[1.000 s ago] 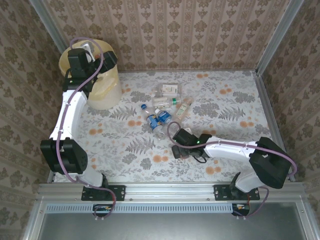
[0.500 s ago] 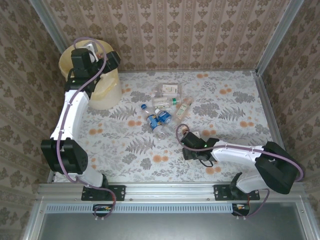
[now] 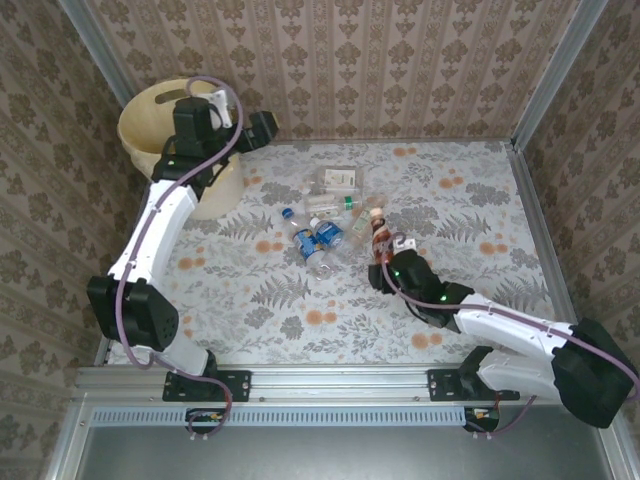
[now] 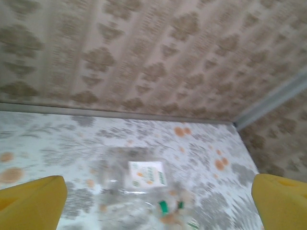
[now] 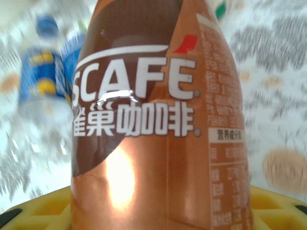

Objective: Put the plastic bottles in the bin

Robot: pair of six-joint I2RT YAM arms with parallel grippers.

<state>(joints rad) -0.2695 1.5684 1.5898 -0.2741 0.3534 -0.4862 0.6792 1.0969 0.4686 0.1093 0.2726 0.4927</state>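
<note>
My right claw [image 3: 383, 258]: clamped on a brown coffee bottle [image 5: 153, 120], gripped low on its body, cap end pointing away from me.
Other plastic bottles [image 3: 322, 225]: heaped just beside it, mid-bench [image 3: 480, 190].
My left claw [image 3: 262, 124]: fingers wide apart, empty, near the bin [image 3: 140, 110].
Bin: far left corner, well apart from the held bottle.
Step, I judge: carry.
Next move calls for a swing leftward to mid-bench, meeting my left claw, then a handover to it.

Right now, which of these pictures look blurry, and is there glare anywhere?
Right wrist view: the brown coffee bottle is sharp, with a bright glare patch low on its label; the blue-labelled bottles behind it smear. Left wrist view: soft all over, the clear white-labelled bottle hazy. Top external view: even light, crisp.
</note>
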